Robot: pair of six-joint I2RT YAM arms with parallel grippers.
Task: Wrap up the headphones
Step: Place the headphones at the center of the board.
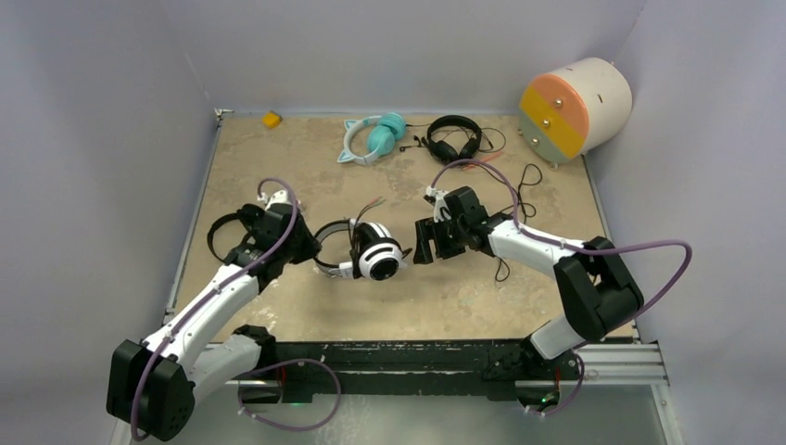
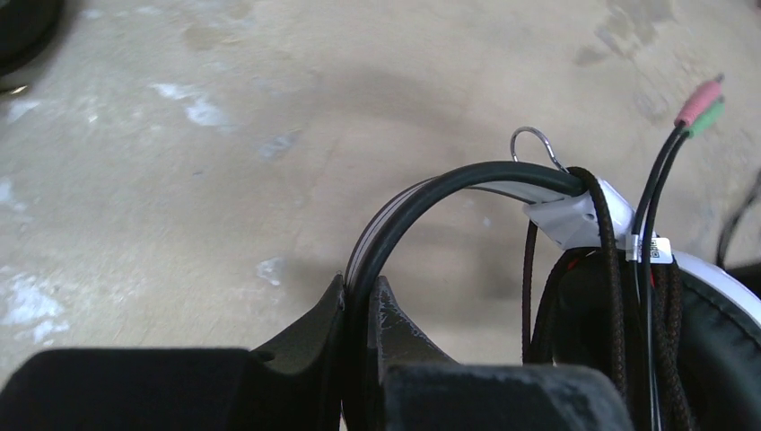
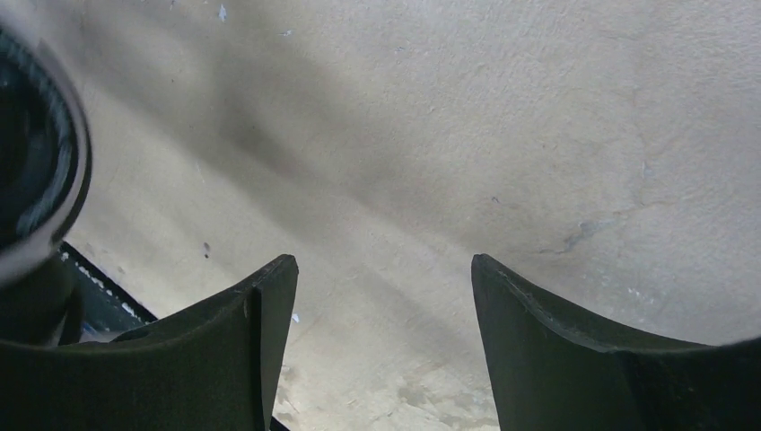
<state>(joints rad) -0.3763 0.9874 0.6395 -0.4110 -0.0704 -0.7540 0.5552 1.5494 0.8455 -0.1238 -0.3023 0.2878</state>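
Observation:
The white-and-black headphones [image 1: 375, 252] are held up over mid-table. My left gripper [image 1: 311, 247] is shut on their headband [image 2: 431, 193], which runs up between the fingers [image 2: 363, 292]. A braided black cable [image 2: 613, 269] is wound round the band by the white earcup, and its pink and green plugs [image 2: 702, 103] stick out. My right gripper [image 1: 424, 243] stands open just right of the earcup, with nothing between its fingers [image 3: 384, 269]; the cup's rim [image 3: 40, 171] shows at the left edge. The teal cat-ear headphones [image 1: 375, 137] and the black-and-red headphones [image 1: 454, 137] lie at the back. An all-black set [image 1: 225, 236] lies partly under my left arm.
A cream drum with an orange and green face [image 1: 575, 109] lies at the back right corner. A small yellow object [image 1: 271, 119] sits at the back left. Loose thin black cable [image 1: 528, 181] trails on the table beside my right arm. Grey walls enclose the table.

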